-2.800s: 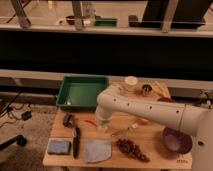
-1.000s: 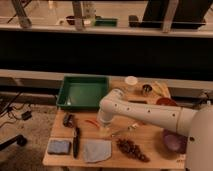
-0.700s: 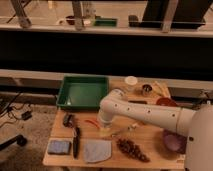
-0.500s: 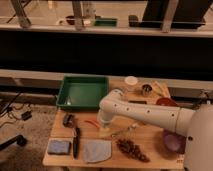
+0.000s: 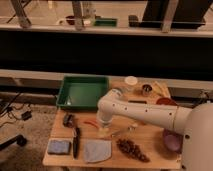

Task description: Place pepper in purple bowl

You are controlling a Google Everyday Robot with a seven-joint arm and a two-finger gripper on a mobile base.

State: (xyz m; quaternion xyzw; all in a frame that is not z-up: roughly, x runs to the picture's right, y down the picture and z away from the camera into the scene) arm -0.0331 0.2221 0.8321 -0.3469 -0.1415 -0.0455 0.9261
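— None of the transfer is showing as done. We are seeing the pepper (image 5: 91, 123) lying on the table (image 5: 152, 136), left of centre. The purple bowl (image 5: 171, 142) is sitting at the right end, partly hidden behind the robot's own body, with nothing visibly in it.

— Where are we placing the gripper (image 5: 103, 131)?

— We are reading it as pointing down at the tabletop just right of the pepper, fingers spread wide and holding nothing. Whether a finger is touching the pepper we cannot tell.

— So what are we counting as left?

— All of it, in our judgement: closing on the pepper, lifting, carrying rightward and releasing over the bowl.

— And the room for moving?

— We are noting the green tray (image 5: 82, 92) behind, and a black tool (image 5: 76, 141) and a grey cloth (image 5: 97, 150) toward the near edge. A dark cluster (image 5: 132, 149) is lying between gripper and bowl. The bowl is sitting close to the table's right edge, so we are judging that the carry needs height over the cluster and care at that edge.
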